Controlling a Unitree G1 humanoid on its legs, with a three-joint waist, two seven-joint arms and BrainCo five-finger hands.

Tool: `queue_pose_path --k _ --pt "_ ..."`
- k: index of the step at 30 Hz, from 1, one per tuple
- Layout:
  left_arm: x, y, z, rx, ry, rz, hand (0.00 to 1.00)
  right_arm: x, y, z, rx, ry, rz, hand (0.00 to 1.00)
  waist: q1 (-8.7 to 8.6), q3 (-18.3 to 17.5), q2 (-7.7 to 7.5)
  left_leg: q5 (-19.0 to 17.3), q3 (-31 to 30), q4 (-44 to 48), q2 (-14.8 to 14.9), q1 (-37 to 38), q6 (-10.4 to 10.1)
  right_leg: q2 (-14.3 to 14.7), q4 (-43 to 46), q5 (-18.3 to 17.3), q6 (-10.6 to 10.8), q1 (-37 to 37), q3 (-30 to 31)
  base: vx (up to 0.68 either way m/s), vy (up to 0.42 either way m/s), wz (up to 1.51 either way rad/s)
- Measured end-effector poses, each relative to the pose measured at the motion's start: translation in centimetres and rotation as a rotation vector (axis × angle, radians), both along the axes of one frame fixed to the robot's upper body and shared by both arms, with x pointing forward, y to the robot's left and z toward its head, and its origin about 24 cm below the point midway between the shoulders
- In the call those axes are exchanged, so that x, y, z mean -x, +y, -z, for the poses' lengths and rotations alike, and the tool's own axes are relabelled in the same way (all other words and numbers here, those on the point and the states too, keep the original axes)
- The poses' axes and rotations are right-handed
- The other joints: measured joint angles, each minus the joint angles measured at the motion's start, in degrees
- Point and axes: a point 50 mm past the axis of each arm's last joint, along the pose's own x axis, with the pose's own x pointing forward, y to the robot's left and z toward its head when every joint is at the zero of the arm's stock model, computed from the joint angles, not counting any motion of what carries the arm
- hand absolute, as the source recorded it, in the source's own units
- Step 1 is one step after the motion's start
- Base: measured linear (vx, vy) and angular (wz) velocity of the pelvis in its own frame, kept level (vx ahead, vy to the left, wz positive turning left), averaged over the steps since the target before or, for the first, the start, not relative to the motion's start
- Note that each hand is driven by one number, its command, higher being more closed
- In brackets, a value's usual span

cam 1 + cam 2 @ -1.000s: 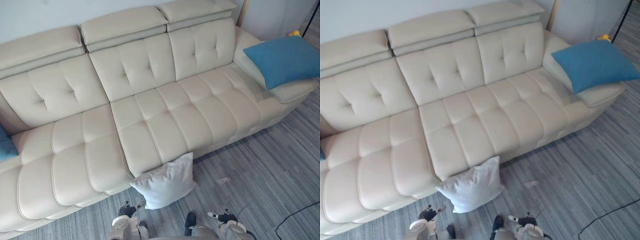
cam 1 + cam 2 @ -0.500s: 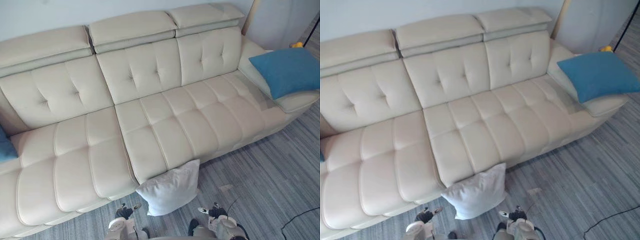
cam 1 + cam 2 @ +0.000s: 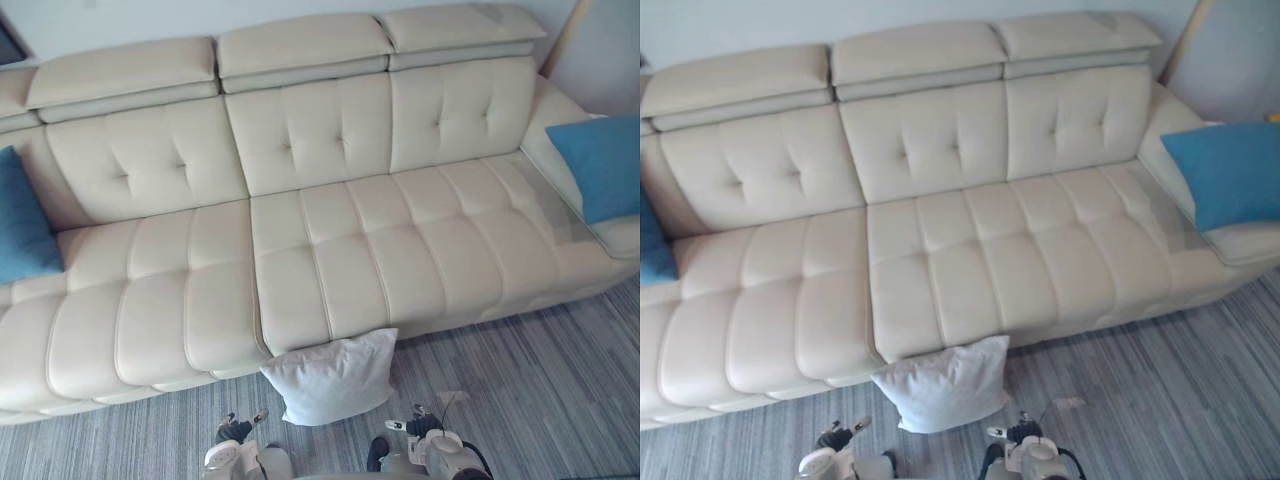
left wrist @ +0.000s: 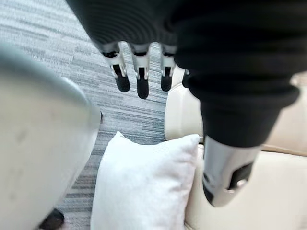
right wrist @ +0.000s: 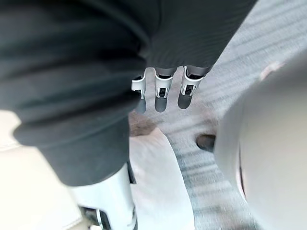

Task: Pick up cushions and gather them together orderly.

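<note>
1. The view has swung over. The sofa [image 3: 340, 250] hasn't budged, but the left blue cushion [image 3: 22, 220] now shows at the frame's left edge, and the right blue cushion [image 3: 605, 165] is cut off at the right.
2. The white cushion [image 3: 335, 375] sits on the floor [image 3: 520, 400], bottom centre, against the sofa front.
3. The left hand [image 4: 142, 81] and right hand [image 5: 162, 93] hang near it, fingers straight, holding nothing. A pickup looks next.

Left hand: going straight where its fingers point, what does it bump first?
Probably the white cushion leaning on the sofa; the left hand's fingers aim toward it, though depth is unclear.
</note>
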Motion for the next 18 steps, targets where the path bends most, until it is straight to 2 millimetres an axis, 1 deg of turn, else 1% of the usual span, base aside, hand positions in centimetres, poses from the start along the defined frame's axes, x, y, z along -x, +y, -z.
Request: queue_pose_path --k 1,2,3,4,5,6,7,8,10,11,14,15,16,17,18 --pt "-0.5 -0.6 -0.1 0.008 -0.012 0.019 0.0 -0.2 -0.2 -0.1 0.009 -0.011 0.004 0.0 0.24 -0.1 0.19 -1.0 1.5 0.6 -0.5 -0.5 -0.5 -0.3 -0.6 0.3 -0.4 -0.1 -0.5 -0.05 0.014 0.18" --pt "-0.7 -1.1 -0.1 0.015 -0.014 0.055 0.0 -0.6 -0.1 -0.4 0.009 -0.033 0.004 0.0 0.11 0.0 0.47 -2.5 3.5 0.2 -1.7 -0.3 0.2 -0.5 -1.1 0.5 -0.6 -0.1 -0.8 -0.06 0.05 0.12" --pt "-0.9 -1.2 -0.2 0.016 -0.017 0.066 0.0 -0.6 0.2 -0.4 0.003 -0.038 0.005 0.0 0.02 0.0 0.51 -3.3 4.9 -0.8 -2.4 0.0 0.7 -0.5 -1.2 0.6 -0.5 -0.1 -1.0 -0.04 0.091 0.15" --pt "-0.9 -1.3 -0.2 0.019 -0.018 0.063 0.0 -0.4 0.2 -0.3 0.0 -0.04 0.009 0.0 0.06 -0.1 0.54 -4.2 5.3 -4.0 -2.8 1.6 1.4 -0.3 -1.2 0.8 -0.2 -0.1 -0.9 -0.02 0.097 0.08" --pt "-1.0 -1.4 -0.2 0.024 -0.021 0.056 0.0 -0.1 0.7 -0.2 -0.014 -0.036 0.009 0.0 0.4 -0.1 -0.34 -4.1 5.1 -7.5 -4.1 3.3 2.4 -0.5 -1.5 1.2 0.4 -0.1 0.0 -0.01 0.094 -0.03" --pt "-0.9 -1.2 -0.2 0.021 -0.023 0.043 0.0 -0.1 1.2 -0.2 -0.027 -0.034 0.009 0.0 0.56 -0.2 -1.09 -3.7 5.4 -9.0 -4.9 3.8 3.0 -0.8 -2.2 1.8 0.7 -0.1 0.7 0.01 0.112 -0.17" --pt "-0.9 -1.1 -0.2 0.019 -0.022 0.042 0.0 -0.1 1.6 -0.2 -0.037 -0.035 0.007 0.0 0.59 -0.1 -1.41 -3.6 5.9 -9.3 -5.1 4.2 3.1 -1.1 -2.3 2.2 0.9 -0.1 1.4 0.03 0.094 -0.31" --pt "-0.9 -1.0 -0.2 0.019 -0.019 0.043 0.0 -0.1 1.9 -0.1 -0.048 -0.035 0.003 0.0 0.58 -0.1 -1.62 -3.8 7.2 -9.0 -5.2 5.0 3.4 -1.6 -1.9 2.3 1.1 0.0 2.5 0.04 0.135 -0.43" --pt "-0.4 -1.2 0.0 0.032 -0.001 0.044 0.0 -0.1 2.1 -0.1 -0.055 -0.034 -0.006 0.0 0.59 0.2 -1.15 -5.3 8.6 -7.9 -5.2 6.1 3.9 -2.1 1.1 2.4 1.2 -0.3 4.5 0.02 0.15 -0.39" --pt "-0.2 -1.3 0.1 0.041 0.004 0.046 0.0 -0.1 2.1 -0.1 -0.06 -0.035 -0.012 0.0 0.18 0.1 -0.76 -5.6 8.7 -8.0 -5.1 7.3 4.2 -2.5 5.6 2.4 1.2 -1.6 5.2 0.0 0.126 -0.14" --pt "-0.1 -1.4 0.2 0.046 0.01 0.05 0.0 0.3 2.0 -0.1 -0.06 -0.032 -0.006 0.0 0.12 -0.4 -0.97 -5.3 8.4 -8.9 -4.9 8.0 4.5 -3.7 11.5 3.0 2.1 -4.5 5.3 0.06 0.071 0.12" --pt "0.0 -1.4 0.2 0.046 0.013 0.049 0.0 0.3 1.8 -0.1 -0.061 -0.034 0.003 0.0 0.1 -0.4 -0.42 -4.7 8.3 -10.0 -4.6 8.2 4.9 -4.5 14.0 2.2 1.4 -6.2 5.2 0.11 -0.024 0.27" --pt "0.1 -1.4 0.2 0.044 0.018 0.049 0.0 0.3 1.6 -0.1 -0.06 -0.038 0.005 0.0 0.1 -0.7 -0.52 -4.3 7.7 -10.6 -4.7 8.7 4.6 -5.7 14.9 1.2 1.0 -6.6 4.7 0.12 -0.063 0.32" --pt "0.2 -1.4 0.3 0.044 0.024 0.049 0.0 0.5 1.6 -0.1 -0.061 -0.035 0.011 0.0 0.1 -1.2 -0.01 -4.1 6.8 -11.0 -4.4 8.8 4.3 -7.1 13.6 0.5 1.6 -6.3 4.4 0.12 -0.12 0.35" --pt "0.5 -1.3 0.4 0.041 0.032 0.047 0.0 0.7 1.7 0.0 -0.065 -0.03 0.011 0.0 0.16 -2.2 0.51 -3.5 5.4 -12.0 -3.1 8.9 3.5 -8.0 8.7 0.8 1.9 -6.1 5.3 0.12 -0.151 0.29"
